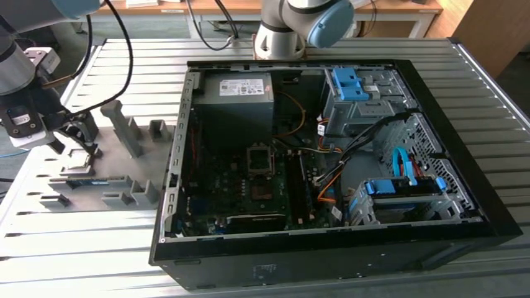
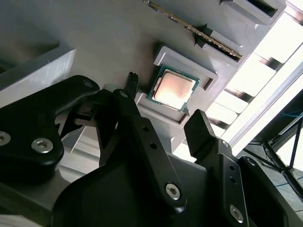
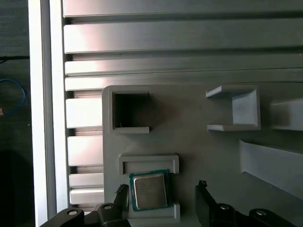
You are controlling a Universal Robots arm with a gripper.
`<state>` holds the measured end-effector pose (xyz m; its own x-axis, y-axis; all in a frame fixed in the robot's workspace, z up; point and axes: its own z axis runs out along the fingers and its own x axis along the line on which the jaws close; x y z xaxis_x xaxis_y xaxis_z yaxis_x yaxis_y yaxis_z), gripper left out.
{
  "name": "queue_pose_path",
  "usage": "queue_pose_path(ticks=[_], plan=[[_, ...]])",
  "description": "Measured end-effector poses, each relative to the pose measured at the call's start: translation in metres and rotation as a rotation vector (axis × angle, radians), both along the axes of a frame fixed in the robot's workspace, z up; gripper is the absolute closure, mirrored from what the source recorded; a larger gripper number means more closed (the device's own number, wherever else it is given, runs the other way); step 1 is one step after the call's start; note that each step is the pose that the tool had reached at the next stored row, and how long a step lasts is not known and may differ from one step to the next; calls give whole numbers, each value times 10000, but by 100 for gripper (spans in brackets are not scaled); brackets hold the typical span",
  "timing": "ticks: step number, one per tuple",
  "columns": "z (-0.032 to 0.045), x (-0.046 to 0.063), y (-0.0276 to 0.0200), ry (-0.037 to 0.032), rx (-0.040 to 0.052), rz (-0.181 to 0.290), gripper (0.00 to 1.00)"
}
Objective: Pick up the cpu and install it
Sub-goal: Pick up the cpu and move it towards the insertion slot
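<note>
Cpu (image 3: 149, 190): found lying flat, silver lid up, in shallow square nest (image 3: 149, 161) on grey fixture plate (image 3: 189, 156). Saw green rim round the lid in both wrist views.

Jaws: found spread wide, gripping nothing, set to either side of cpu. In the first wrist view, marked one fingertip (image 3: 122, 191) just beside one edge of cpu, the other off the opposite edge across a wider gap. Found them low, close to fixture plate.

Arm (image 1: 21, 68): seen at the exterior view's left, bent down over fixture plate on slatted metal counter (image 1: 99, 248).

Fixture plate: noted deeper square pocket (image 3: 130, 112) near the nest, dark inside. Noted upright grey posts (image 1: 124, 127) on the side toward the case. Saw long thin stick (image 2: 189, 28) standing on edge in a slot beyond cpu in the second wrist view.

Computer case (image 1: 331, 264): found lying open on same counter, at the exterior view's right of fixture plate, well apart from cpu. Made out dark rectangular socket (image 1: 259, 160) near middle of the board inside.
</note>
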<state>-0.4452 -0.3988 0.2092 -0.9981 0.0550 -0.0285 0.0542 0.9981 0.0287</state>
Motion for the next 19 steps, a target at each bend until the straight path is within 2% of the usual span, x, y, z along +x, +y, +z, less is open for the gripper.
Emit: queue_pose_path(ticks=[5, 13, 19], plan=[[-54, -4, -10, 6, 0, 535, 34], [-200, -10, -13, 5, 25, 568, 34], [-254, -28, -13, 5, 35, 666, 34]])
